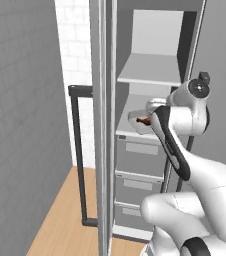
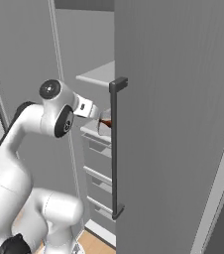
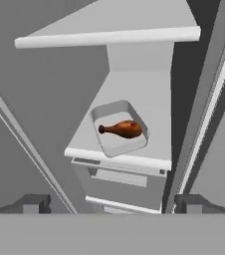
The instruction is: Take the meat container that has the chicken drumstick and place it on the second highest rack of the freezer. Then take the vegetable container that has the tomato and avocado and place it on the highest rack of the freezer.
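Now meat container [image 3: 119, 134] with chicken drumstick [image 3: 122, 129] on lower shelf [image 3: 149, 104], beyond wide-apart jaws.

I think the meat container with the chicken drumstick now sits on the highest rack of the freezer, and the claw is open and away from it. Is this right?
Not quite. The meat container with the chicken drumstick sits on the second highest rack, below the highest rack, as the hand view shows. The rest holds: the claw is open and apart from it.
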